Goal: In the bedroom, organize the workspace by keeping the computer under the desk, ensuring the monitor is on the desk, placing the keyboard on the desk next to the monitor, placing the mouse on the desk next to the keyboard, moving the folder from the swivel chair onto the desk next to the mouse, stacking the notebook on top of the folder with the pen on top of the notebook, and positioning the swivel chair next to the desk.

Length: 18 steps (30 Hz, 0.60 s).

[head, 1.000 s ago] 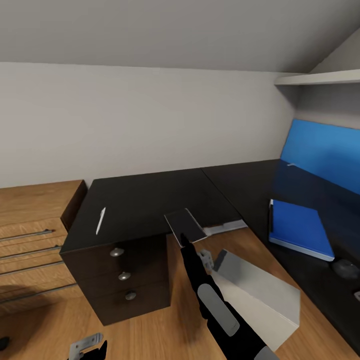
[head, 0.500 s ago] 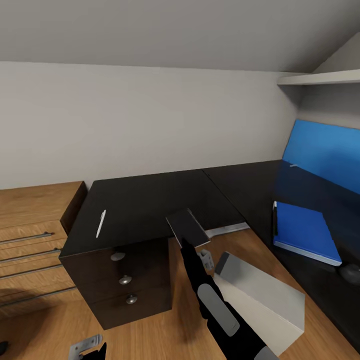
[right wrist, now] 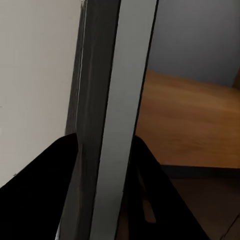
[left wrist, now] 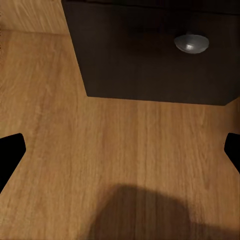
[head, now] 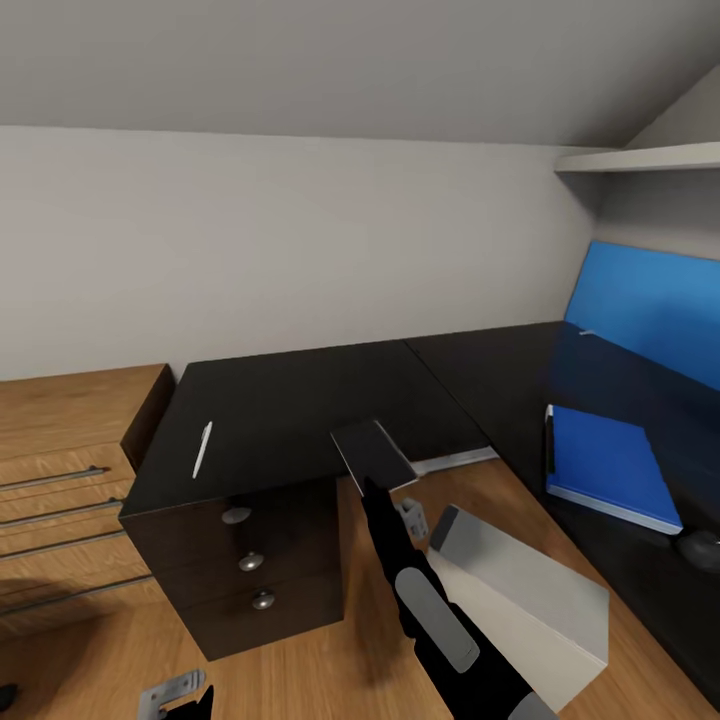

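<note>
Right claw [head: 368, 483] clamps the thin dark notebook [head: 372, 450] by its edge; probably light, stiff, slippery. Folder [head: 610, 465] at 3 o'clock. Left claw [left wrist: 120, 152] spread, empty.

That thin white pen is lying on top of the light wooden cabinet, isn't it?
Not quite. The pen is lying on the black desk, on the part above the drawers with the silver knobs. The light wooden cabinet stands beside that end of the desk. The head view shows it.

a light wooden cabinet [head: 70, 420] with metal bar handles — a white wall shelf [head: 640, 157] high up.
</note>
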Tool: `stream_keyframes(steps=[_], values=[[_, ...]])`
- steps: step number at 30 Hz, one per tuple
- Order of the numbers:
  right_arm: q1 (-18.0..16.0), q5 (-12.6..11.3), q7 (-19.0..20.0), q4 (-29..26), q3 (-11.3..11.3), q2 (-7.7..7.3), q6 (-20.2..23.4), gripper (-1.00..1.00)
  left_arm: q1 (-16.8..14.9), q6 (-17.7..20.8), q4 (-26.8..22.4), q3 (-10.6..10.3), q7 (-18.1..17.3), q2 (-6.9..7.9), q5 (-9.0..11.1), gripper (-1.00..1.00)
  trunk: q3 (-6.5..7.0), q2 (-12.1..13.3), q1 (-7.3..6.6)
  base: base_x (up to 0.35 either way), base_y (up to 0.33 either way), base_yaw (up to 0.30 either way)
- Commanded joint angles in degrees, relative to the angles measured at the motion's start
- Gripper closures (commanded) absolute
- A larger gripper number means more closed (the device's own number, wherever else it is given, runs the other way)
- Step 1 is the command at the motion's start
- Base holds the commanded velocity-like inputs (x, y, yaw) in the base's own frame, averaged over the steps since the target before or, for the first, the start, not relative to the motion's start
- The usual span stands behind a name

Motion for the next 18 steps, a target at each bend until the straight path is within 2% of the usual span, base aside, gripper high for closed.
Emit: stream_keyframes(steps=[1, 14, 18], values=[[-0.05, -0.56, -0.25, -0.12, 0.17, -0.03, -0.46, 1.00, 0.01, 0.19, -0.15, -0.21, 0.48, 0.05, 0.45, -1.00, 0.14, 0.39, -0.23, 0.000, 0.000, 0.000], [-0.05, -0.38, -0.31, -6.47, -0.14, -1.05, -0.86, 1.00, 0.00, 0.26, 2.48, -0.46, 0.56, -0.16, 0.41, -1.00, 2.47, 5.61, -3.08, 0.000, 0.000, 0.000], [-0.05, -0.40, -0.36, -9.25, -0.46, -3.08, -1.32, 1.00, 0.01, 0.23, 2.95, -0.47, 0.56, -0.17, 0.39, -1.00, 3.19, 7.21, -3.96, 0.000, 0.000, 0.000]])
